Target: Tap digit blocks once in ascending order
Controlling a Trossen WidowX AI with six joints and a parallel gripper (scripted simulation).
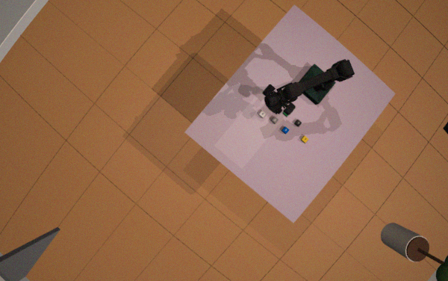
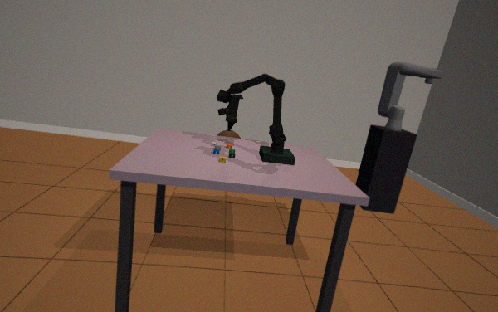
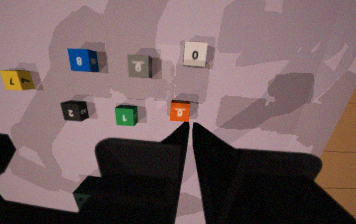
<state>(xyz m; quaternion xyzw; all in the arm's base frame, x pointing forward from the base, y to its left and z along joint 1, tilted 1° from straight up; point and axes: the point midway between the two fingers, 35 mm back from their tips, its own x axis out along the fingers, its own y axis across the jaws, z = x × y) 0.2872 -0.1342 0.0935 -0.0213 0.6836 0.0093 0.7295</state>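
Observation:
My gripper point(image 2: 229, 129) point(image 3: 190, 126) is shut and empty. Its tips hang above the table, just before the orange block point(image 2: 229, 146) point(image 3: 179, 111) in the wrist view. The orange block and the grey block point(image 1: 274, 119) point(image 3: 140, 66) each show a barred round digit, 6 or 9; I cannot tell which. The white block point(image 1: 262, 113) point(image 3: 195, 54) shows 0, the green block point(image 3: 126, 115) 1, the black block point(image 1: 297, 122) point(image 3: 74, 110) 2, the yellow block point(image 1: 305, 139) point(image 3: 17, 80) 7, the blue block point(image 1: 285, 130) point(image 3: 83, 60) 8. The arm hides the orange block in the top view.
The blocks stand close together in two loose rows on the pink table point(image 1: 295, 194) point(image 2: 187, 174). The arm's dark green base point(image 1: 316, 98) point(image 2: 277, 156) stands on the table to their right in the exterior view. Arm shadows cross the table.

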